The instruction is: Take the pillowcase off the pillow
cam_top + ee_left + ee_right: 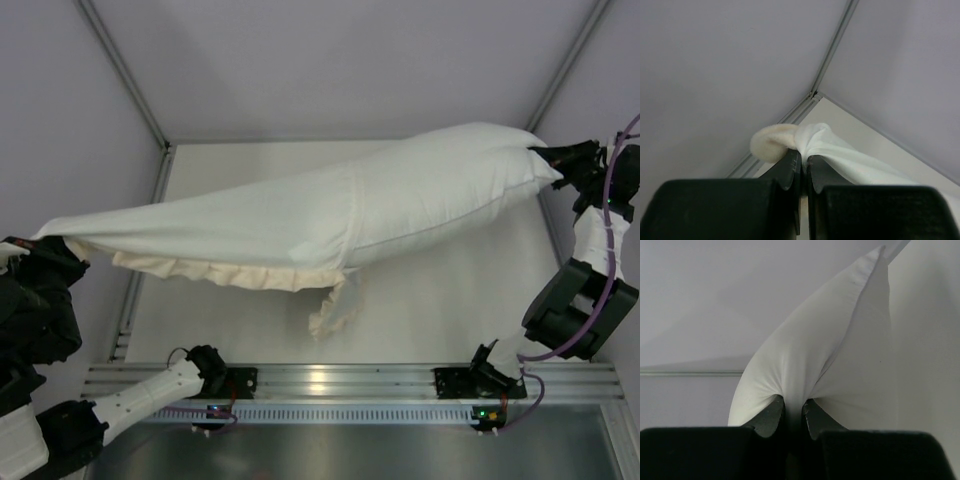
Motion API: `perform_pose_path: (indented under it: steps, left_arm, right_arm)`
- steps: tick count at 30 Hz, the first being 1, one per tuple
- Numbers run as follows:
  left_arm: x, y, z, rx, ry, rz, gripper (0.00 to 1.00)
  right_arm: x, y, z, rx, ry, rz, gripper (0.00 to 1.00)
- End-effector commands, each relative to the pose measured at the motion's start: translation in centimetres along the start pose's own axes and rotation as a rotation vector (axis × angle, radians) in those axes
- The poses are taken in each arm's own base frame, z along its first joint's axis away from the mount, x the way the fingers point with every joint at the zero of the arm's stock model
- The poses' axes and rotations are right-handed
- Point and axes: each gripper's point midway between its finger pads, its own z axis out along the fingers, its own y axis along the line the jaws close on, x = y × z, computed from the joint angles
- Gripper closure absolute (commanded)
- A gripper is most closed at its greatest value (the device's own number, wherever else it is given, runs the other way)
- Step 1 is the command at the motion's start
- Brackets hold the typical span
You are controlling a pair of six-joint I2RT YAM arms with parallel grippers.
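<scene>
- The pillowcase [210,225] covers the left part of the long bundle, white face up. It runs from the far left edge of the overhead view to a straight hem about halfway along.
- Its cream ruffled border [235,272] droops along the lower side, and one flap of it hangs down near the middle. I cannot tell whether that flap touches the desk.
- The pillow [450,185] sticks out of the case on the right, plump and plain white, and tapers to a corner at the far right.
- Case and pillow together stretch in a diagonal line from near left to far right, pulled taut between the two arms.
- The left gripper [45,243] is clamped on the left end of the pillowcase. In its wrist view the fingers [790,167] sit almost together, with a curl of cream ruffle and a twist of white cloth pinched at their tips.
- The right gripper [548,155] is clamped on the pillow's far corner. In its wrist view the fingers [770,420] pinch the white fabric, which puckers into folds just above them.
- The white desk [450,290] lies beneath the bundle.
- A metal rail [330,380] runs along the near edge of the desk and carries both arm bases.
- Pale grey walls [330,60] enclose the space, with slim frame posts in the corners.
</scene>
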Motion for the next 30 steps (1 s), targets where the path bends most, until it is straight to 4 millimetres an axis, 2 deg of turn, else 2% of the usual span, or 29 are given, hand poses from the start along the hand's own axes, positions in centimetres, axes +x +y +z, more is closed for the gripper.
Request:
perform_pose_path:
  steps: [1, 7, 8, 11, 18, 23, 30]
  left_arm:
    - [-2.7, 4.9, -0.5, -0.212, -0.078, -0.046, 1.0]
    - [-4.8, 8.2, -1.2, -0.254, -0.082, -0.103, 1.0]
    - [-4.9, 9.2, -1.4, -0.267, -0.076, -0.085, 1.0]
    - [-5.1, 10.3, -1.5, -0.285, -0.056, -0.092, 1.0]
    - [-5.1, 11.6, -1.2, -0.275, -0.023, -0.143, 1.0]
    - [-4.7, 11.6, -0.8, -0.262, -0.007, -0.153, 1.0]
    - [-5.7, 14.5, -1.0, -0.252, 0.008, -0.219, 1.0]
  right_arm:
    - [-7.6, 4.6, -1.5, -0.061, -0.279, -0.195, 1.0]
    - [-8.4, 5.6, -1.3, -0.077, -0.298, -0.201, 1.0]
    - [-8.7, 5.9, -1.3, -0.083, -0.302, -0.204, 1.0]
    - [-9.1, 6.0, -1.0, -0.081, -0.301, -0.211, 1.0]
    - [-9.5, 5.7, -0.9, -0.073, -0.314, -0.215, 1.0]
    - [-9.6, 5.3, -0.9, -0.061, -0.323, -0.219, 1.0]
    - [-10.0, 5.4, -0.9, -0.055, -0.336, -0.22, 1.0]
